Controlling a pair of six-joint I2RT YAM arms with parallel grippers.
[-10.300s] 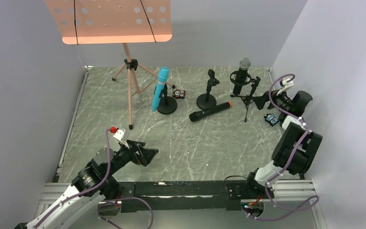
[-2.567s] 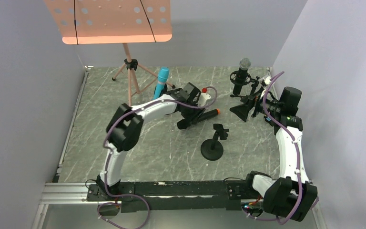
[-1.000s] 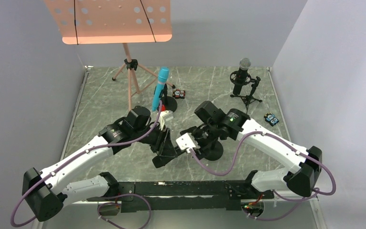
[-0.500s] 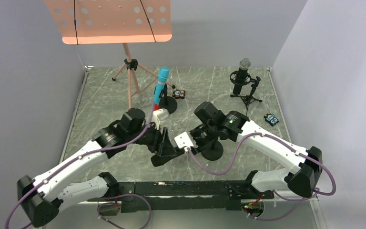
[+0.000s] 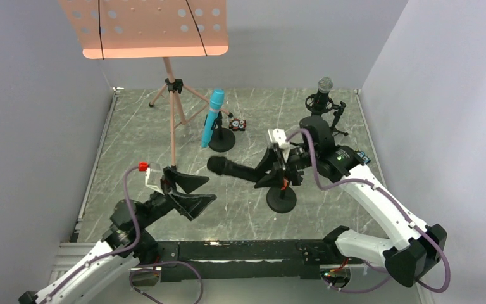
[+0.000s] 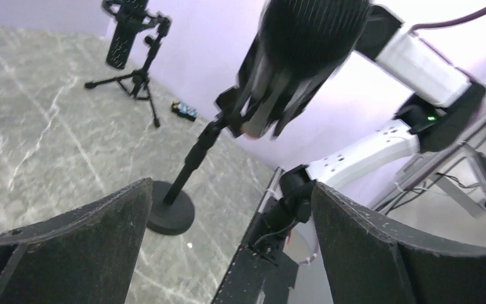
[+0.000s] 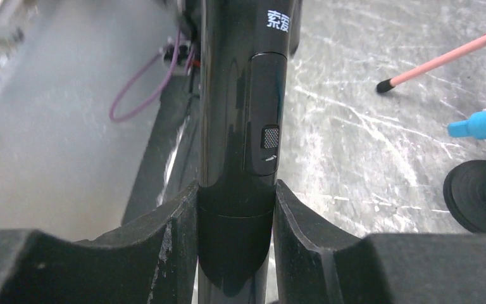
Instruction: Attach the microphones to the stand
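A black microphone [image 5: 240, 170] lies almost level in the air, head pointing left, with my right gripper [image 5: 277, 170] shut round its body. In the right wrist view the glossy microphone [image 7: 237, 126] sits tight between both fingers of that gripper [image 7: 235, 221]. Just below stands the empty stand on its round base [image 5: 281, 199]. My left gripper [image 5: 188, 193] hangs open and empty at the near left. From its wrist view, the left gripper [image 6: 231, 187] faces the microphone's head [image 6: 313, 31] and the stand base [image 6: 171, 215]. A blue microphone [image 5: 214, 120] and a silver-headed one [image 5: 321, 95] sit in other stands.
A pink music stand [image 5: 145, 28] on thin tripod legs [image 5: 174, 120] rises at the back left. Small battery packs lie near the blue microphone's base [image 5: 238, 125] and by the right wall [image 5: 361, 158]. The silver-headed microphone's tripod [image 5: 329, 130] stands right behind my right arm.
My left gripper opened, let go of the black microphone and drew back to the near left. The right gripper closed on it and carried it up and back over the stand.
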